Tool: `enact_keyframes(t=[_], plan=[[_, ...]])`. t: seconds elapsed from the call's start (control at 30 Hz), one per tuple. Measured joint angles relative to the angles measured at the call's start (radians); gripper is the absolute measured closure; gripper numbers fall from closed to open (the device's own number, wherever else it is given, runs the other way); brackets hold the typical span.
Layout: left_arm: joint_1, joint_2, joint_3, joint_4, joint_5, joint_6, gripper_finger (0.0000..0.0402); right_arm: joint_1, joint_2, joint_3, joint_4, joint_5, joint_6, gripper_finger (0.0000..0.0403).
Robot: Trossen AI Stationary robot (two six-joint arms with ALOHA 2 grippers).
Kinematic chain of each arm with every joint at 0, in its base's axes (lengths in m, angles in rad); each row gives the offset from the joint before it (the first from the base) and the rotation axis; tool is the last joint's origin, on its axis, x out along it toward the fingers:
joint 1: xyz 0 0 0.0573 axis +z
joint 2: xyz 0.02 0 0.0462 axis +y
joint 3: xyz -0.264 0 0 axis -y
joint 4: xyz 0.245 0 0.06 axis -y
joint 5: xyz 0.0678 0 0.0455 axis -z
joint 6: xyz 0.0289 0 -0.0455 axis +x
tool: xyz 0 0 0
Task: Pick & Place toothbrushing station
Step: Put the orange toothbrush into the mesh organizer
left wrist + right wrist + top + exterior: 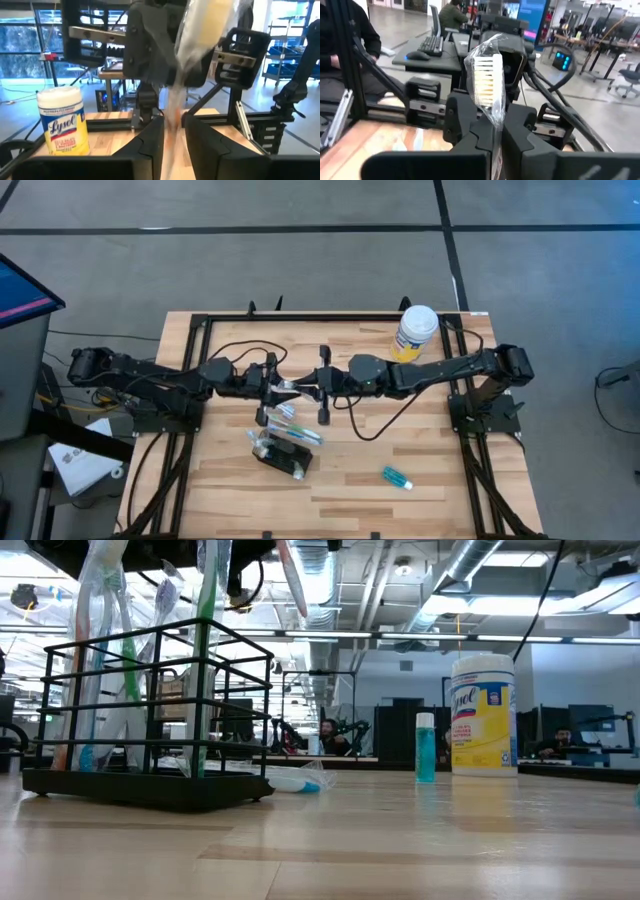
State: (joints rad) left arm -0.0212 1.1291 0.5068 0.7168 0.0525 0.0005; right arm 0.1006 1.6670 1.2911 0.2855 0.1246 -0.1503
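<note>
The toothbrushing station (283, 456), a black wire holder (150, 720) with wrapped toothbrushes standing in it, rests on its base left of the table's middle. Above the middle, both grippers meet at one toothbrush in a clear wrapper (293, 387). My right gripper (496, 140) is shut on it, and the bristle head (485, 82) shows past the fingers. My left gripper (175, 145) faces it from the left. Its fingers stand slightly apart on either side of the blurred brush (175, 120); whether they touch it I cannot tell. My right gripper pinches the wrapped toothbrush between its two fingers, just below the bristle head (495, 127). The fingers come level from the table's right and lie across the brush. The brush is lifted clear of the table, its head (485, 82) standing above the fingers.
A white-lidded, yellow-labelled wipes canister (415, 332) stands at the far right of the table. A small teal tube (397, 477) sits near the front right. More wrapped toothbrushes (297, 430) lie beside the station. A black frame (330, 317) rims the table.
</note>
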Motion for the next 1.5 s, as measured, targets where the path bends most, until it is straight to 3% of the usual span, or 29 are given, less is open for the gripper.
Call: enact_keyframes(t=[0.2,0.8,0.9,1.5], plan=[[0.000,-0.067,0.000,-0.123,0.000,-0.001,0.0324,0.004,-0.001,0.000,0.025,-0.008,-0.015,0.0399],[0.000,-0.070,0.000,-0.138,0.001,-0.005,0.0330,0.014,-0.078,-0.015,0.022,-0.063,-0.044,0.0399],[0.000,-0.070,0.000,-0.153,0.001,-0.005,0.0330,0.027,-0.077,-0.054,0.084,-0.106,-0.042,0.0399],[0.000,-0.147,0.000,-0.225,0.000,0.019,0.0331,0.090,-0.058,-0.314,0.535,-0.131,0.055,0.0401]])
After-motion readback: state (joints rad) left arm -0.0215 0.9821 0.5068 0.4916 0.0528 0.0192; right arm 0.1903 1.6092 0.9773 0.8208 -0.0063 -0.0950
